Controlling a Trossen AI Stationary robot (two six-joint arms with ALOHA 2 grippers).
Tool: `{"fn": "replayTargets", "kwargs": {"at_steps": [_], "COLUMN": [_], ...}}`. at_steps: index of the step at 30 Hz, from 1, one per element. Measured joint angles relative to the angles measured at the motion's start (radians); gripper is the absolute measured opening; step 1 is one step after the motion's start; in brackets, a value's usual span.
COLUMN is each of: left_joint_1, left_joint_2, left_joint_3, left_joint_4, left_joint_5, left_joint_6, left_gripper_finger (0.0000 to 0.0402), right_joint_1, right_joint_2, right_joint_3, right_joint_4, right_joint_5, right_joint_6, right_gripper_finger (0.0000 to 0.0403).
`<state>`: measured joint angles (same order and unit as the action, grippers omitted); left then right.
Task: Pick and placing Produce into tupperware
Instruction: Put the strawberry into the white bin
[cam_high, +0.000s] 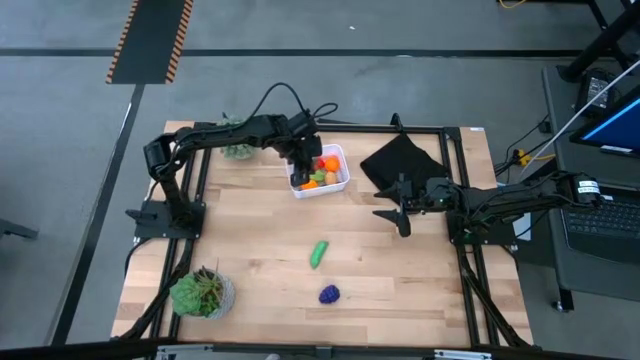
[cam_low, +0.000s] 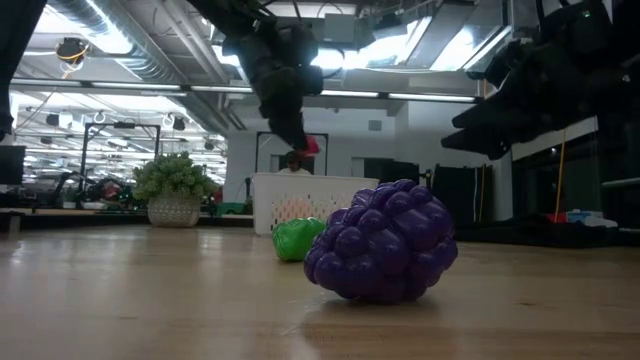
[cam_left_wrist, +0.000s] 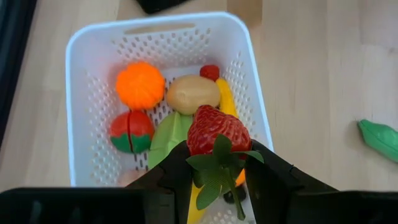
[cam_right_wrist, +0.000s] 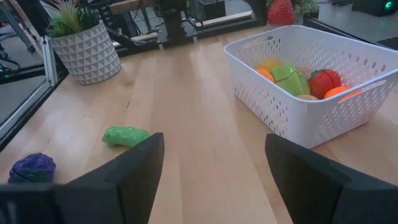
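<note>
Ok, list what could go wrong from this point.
The left gripper holds the strawberry above the white tub, which is already crowded; dropped there, it may bounce off the other produce and roll out. The right gripper, open, waits beside the tub; moving toward the green vegetable could nudge it.

L arm reached far across, its end effector pinched shut on something. R end effector hung low over the worktop, fingers spread wide.
</note>
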<state>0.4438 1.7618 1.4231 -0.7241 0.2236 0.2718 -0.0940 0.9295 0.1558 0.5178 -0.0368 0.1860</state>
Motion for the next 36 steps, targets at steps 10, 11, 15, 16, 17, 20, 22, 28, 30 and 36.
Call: {"fn": "replayTargets", "kwargs": {"at_steps": [10, 11, 15, 16, 17, 20, 22, 28, 30, 36], "left_joint_1": [0.000, 0.000, 0.002, 0.001, 0.001, 0.002, 0.003, 0.003, 0.005, 0.018], "left_joint_2": [0.010, 0.018, 0.076, 0.093, 0.108, 0.141, 0.158, 0.196, 0.205, 0.223], "left_joint_3": [0.000, 0.000, 0.000, -0.001, -0.002, -0.002, -0.002, -0.001, -0.001, -0.001], "left_joint_4": [0.083, 0.100, 0.158, 0.160, 0.179, 0.217, 0.231, 0.311, 0.332, 0.342], "left_joint_5": [0.009, 0.020, 0.092, 0.094, 0.095, 0.096, 0.105, 0.140, 0.140, 0.139], "left_joint_6": [0.011, 0.012, 0.024, 0.029, 0.031, 0.039, 0.049, 0.054, 0.055, 0.054], "left_gripper_finger": [0.0114, 0.0114, 0.0114, 0.0114, 0.0114, 0.0114, 0.0114, 0.0114, 0.0114, 0.0114], "right_joint_1": [0.000, 0.000, 0.000, 0.000, 0.000, 0.000, 0.000, 0.000, 0.000, 0.000], "right_joint_2": [0.000, 0.000, 0.000, 0.000, 0.002, 0.009, 0.012, 0.013, 0.013, 0.013], "right_joint_3": [0.000, 0.000, 0.000, 0.000, 0.000, 0.000, 0.000, 0.000, 0.000, 0.000], "right_joint_4": [-0.007, -0.007, -0.009, -0.008, -0.008, -0.009, -0.014, -0.012, -0.013, -0.013], "right_joint_5": [0.001, 0.002, 0.002, 0.002, 0.002, 0.002, 0.002, 0.002, 0.002, 0.002], "right_joint_6": [-0.009, -0.009, -0.011, -0.011, -0.010, -0.011, -0.012, -0.015, -0.015, -0.015], "right_gripper_finger": [0.0281, 0.0281, 0.0281, 0.0281, 0.0281, 0.0281, 0.0281, 0.0281, 0.0281, 0.0281]}}
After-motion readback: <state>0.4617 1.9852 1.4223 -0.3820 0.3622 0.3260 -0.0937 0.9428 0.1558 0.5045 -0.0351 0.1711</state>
